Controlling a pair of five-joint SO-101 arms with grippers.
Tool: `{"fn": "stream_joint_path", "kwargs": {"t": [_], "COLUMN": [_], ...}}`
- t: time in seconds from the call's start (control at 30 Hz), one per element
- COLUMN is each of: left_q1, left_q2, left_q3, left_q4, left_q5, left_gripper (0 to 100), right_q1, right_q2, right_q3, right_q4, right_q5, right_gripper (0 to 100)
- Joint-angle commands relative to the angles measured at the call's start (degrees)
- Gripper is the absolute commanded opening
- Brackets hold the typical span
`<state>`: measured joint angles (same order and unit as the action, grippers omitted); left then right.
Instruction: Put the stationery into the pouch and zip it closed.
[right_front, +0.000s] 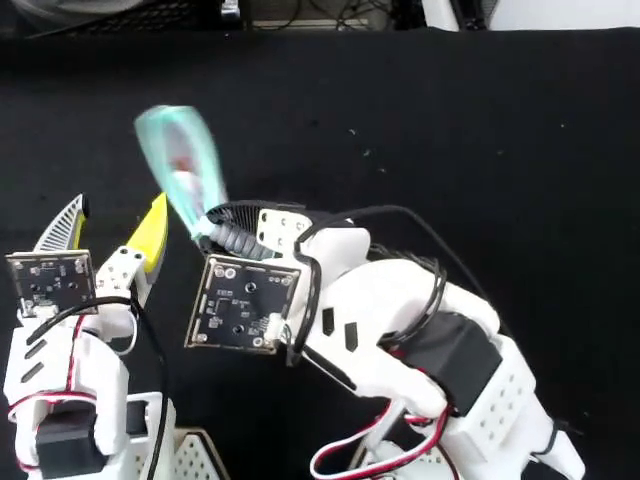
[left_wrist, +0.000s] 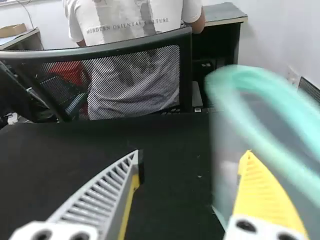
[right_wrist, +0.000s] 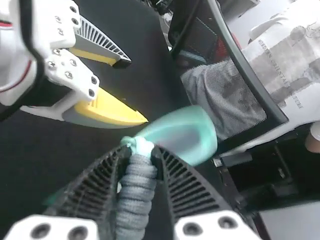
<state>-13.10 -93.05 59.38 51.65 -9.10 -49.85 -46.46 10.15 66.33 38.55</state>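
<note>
Two arms are standing at one black table (right_front: 500, 120), each carrying one gripper: the left gripper (right_front: 118, 208) is sitting far out at nine o'clock in the high view, the right gripper (right_front: 222, 228) nearer centre at nine o'clock. One teal pouch (right_front: 178, 160) is hanging at ten o'clock, one grey braided cord (right_wrist: 136, 185) trailing from it. One mesh-backed chair (left_wrist: 130, 75) is standing behind the table. The pouch's contents are staying too blurred to count.

Left gripper (right_front: 118, 208) spread wide — right gripper (right_wrist: 141, 150) clamped.

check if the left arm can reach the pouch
Probably yes: the left gripper is open, and the pouch, held by the right gripper, is just beside it with nothing between.
</note>
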Motion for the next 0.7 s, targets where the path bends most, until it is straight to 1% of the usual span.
{"fn": "stream_joint_path", "kwargs": {"t": [0.0, 0.1, 0.23, 0.47, 0.53, 0.67], "left_q1": [-0.75, -0.75, -0.57, 0.04, 2.68, 10.42], "left_q2": [0.44, 0.44, -0.18, -0.18, -0.18, -0.18], "left_q3": [-0.31, -0.31, -2.33, -17.80, -21.93, -30.29], "left_q4": [-1.23, -0.79, 3.52, 18.81, 23.47, 32.44], "left_q5": [-0.18, -0.18, -0.35, -0.53, -0.88, -3.52], "left_gripper": [31, 31, 31, 31, 31, 31], "right_q1": [-1.41, -1.41, -1.32, -1.23, -1.14, -1.14], "right_q2": [-2.59, -2.51, -2.51, -2.51, -2.51, -2.51], "right_q3": [-3.12, -2.15, 0.22, 3.38, 3.30, 3.30], "right_q4": [0.00, -0.44, -2.90, -7.91, -8.09, -8.18], "right_q5": [0.53, 0.53, 0.53, 0.35, 0.26, 0.26], "right_gripper": [1.3, 1.3, 1.3, 1.3, 1.3, 1.3]}}
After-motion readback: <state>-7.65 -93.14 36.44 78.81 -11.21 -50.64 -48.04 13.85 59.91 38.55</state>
